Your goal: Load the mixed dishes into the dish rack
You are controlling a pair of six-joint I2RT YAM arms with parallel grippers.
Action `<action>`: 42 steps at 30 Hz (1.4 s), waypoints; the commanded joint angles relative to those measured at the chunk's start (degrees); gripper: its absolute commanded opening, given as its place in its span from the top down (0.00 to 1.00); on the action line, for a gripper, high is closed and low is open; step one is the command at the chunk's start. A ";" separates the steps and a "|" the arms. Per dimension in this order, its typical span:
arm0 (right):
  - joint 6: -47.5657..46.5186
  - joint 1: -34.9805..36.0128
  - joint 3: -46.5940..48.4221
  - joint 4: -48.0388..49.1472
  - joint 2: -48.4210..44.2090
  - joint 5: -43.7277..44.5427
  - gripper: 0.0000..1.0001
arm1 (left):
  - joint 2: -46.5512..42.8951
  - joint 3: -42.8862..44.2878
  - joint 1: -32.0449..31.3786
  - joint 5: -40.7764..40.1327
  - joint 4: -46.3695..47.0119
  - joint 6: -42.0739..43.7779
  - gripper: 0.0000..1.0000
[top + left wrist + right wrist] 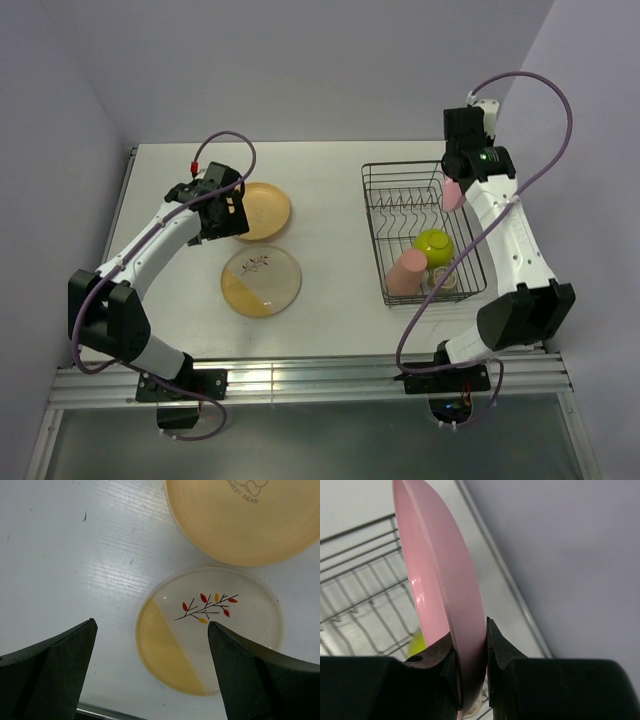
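Right gripper (pixel 470 642) jaws clenched on pink plate (pixel 440 580) rim, plate on edge over the rack (pixel 395 205), upper right of overhead view. Judged stiff, glossy, slip-prone: rim hold suits. Left gripper (pixel 151 625) jaws released

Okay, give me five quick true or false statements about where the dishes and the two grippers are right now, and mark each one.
1. The right gripper is shut on the pink plate, which is held on edge. True.
2. The left gripper grips the orange plate. False: it is open and holds nothing.
3. The pink cup is in the dish rack. True.
4. The cream-and-yellow plate with twig motif stands in the rack. False: it lies flat on the table, beside the orange plate.
5. The lime-green bowl sits on the table left of the rack. False: it is inside the rack, next to the pink cup.
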 commanded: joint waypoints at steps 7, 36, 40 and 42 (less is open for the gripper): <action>-18.97 -1.05 -16.85 22.54 -13.72 -4.33 1.00 | -3.04 -5.00 2.16 4.18 6.58 2.73 0.01; -20.47 -4.12 -30.30 33.62 -6.78 -11.46 1.00 | 0.11 -9.93 14.11 17.89 5.97 -1.50 0.03; -18.81 -4.21 -29.69 32.57 -5.55 -12.07 1.00 | 2.22 -7.38 14.82 20.79 7.38 -1.49 0.03; -17.58 -3.86 -29.95 31.78 -4.85 -11.55 0.97 | 4.32 -5.37 14.90 22.81 7.99 -1.93 0.03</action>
